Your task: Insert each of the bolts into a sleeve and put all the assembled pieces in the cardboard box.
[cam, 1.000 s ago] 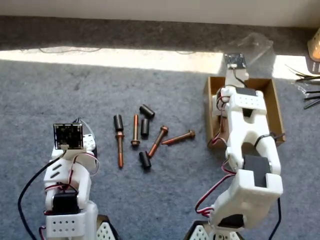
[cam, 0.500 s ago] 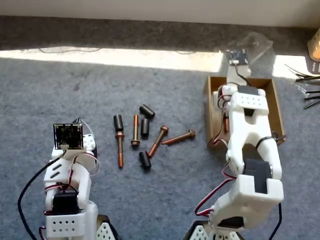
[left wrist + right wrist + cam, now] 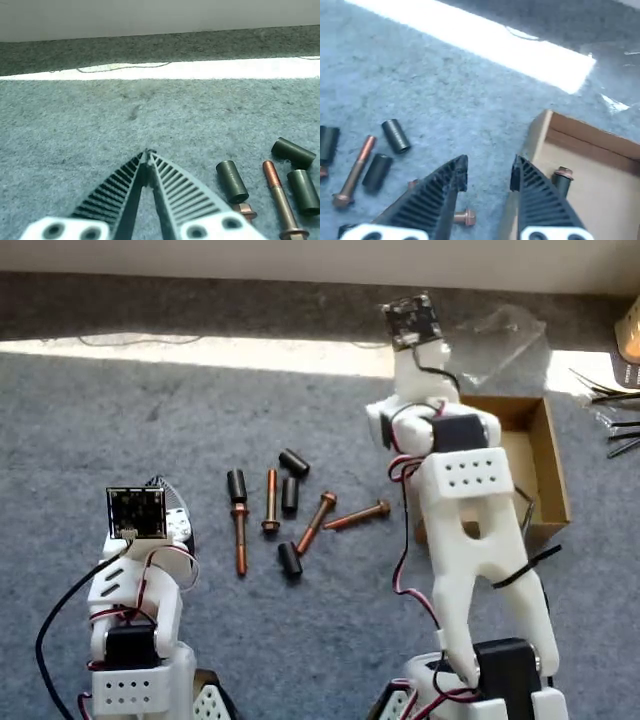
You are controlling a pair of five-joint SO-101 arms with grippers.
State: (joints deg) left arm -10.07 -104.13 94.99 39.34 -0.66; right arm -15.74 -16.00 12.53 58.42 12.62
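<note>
Four loose bolts [image 3: 271,500], four loose sleeves [image 3: 290,494], one cardboard box [image 3: 553,465], one assembled piece [image 3: 562,180] inside.

The bolts [image 3: 240,540] are metal with a copper-like tone, slightly shiny, with fine thread on the shaft. The sleeves [image 3: 236,484] are dark, smooth and matt; whether metal or plastic I cannot tell. The cardboard box [image 3: 555,470] is plain brown and matt. The carpet [image 3: 100,420] is grey cloth, rough and fibrous. The arms [image 3: 470,530] are smooth white plastic. The left pincer [image 3: 147,155] and the right pincer [image 3: 489,172] have ribbed plastic fingers.
</note>
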